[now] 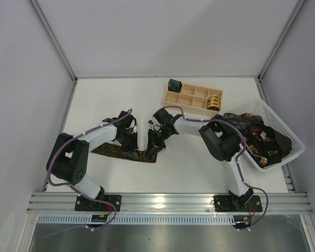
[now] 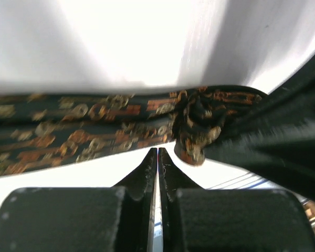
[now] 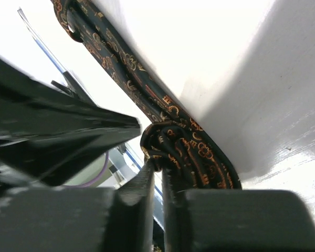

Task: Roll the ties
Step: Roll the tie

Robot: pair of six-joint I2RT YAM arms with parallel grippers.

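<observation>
Tension matters: from above the tie [image 1: 121, 153] lies flat on the table [image 1: 199, 168]; in the left wrist view the left gripper [image 2: 157, 152] has its jaws together just short of it; in the right wrist view the right gripper [image 3: 158, 168], nearly closed, seemingly nips the started coil [image 3: 173, 147], so turn evenly, keeping the edges aligned.

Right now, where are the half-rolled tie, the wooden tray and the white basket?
half-rolled tie [image 1: 113, 151]: top view, on its flat, unrolled stretch.
wooden tray [image 1: 187, 100]: top view, on a bare compartment.
white basket [image 1: 244, 106]: top view, on its far rim.
</observation>
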